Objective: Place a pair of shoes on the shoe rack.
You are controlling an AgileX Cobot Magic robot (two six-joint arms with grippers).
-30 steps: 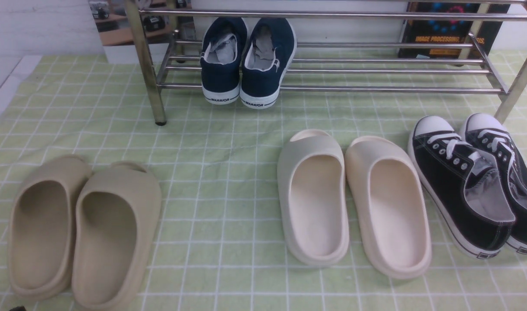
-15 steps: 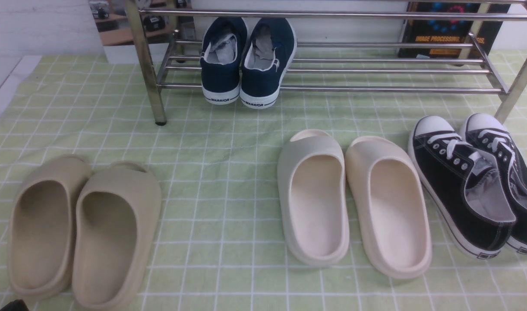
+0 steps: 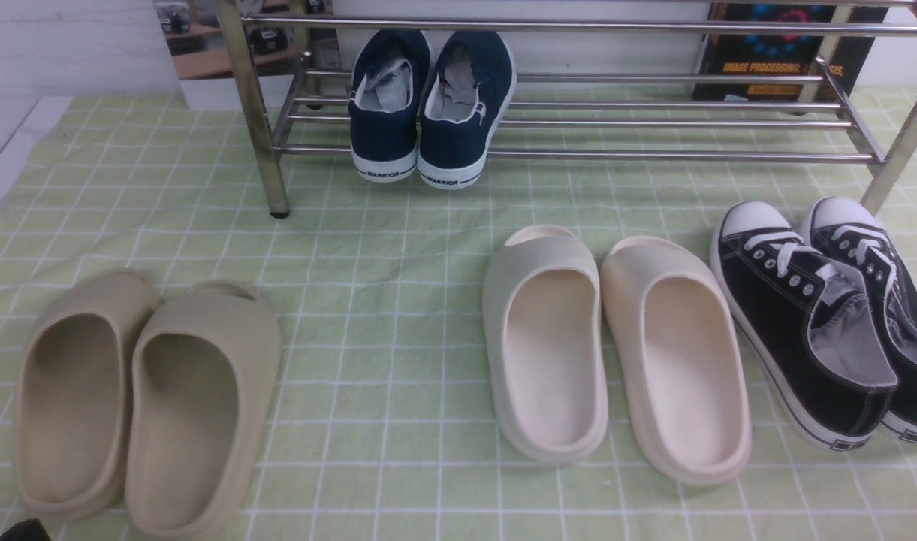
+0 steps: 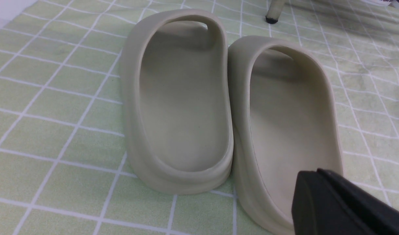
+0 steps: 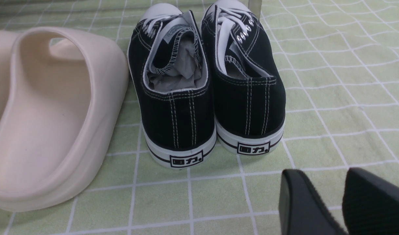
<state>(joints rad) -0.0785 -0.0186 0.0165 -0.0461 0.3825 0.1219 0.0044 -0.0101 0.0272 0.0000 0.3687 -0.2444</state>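
Green check cloth (image 3: 398,300) | navy shoes (image 3: 432,105) on rack (image 3: 653,155) (heels out)

Green checked cloth (image 3: 398,300) over floor; white wall (image 3: 67,45) behind; dark poster (image 3: 773,52) leaning there.

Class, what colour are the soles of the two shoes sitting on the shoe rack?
White, with dark "WARRIOR" lettering, under the navy pair of shoes; clearest in the front view.

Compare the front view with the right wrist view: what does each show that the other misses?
Front only: navy canvas slip-on sneakers on the chrome tube shoe rack, tan foam slides.
Right wrist only: the right hand, open and empty.
Both: black lace-up sneakers, a cream foam slide, green checked cloth.
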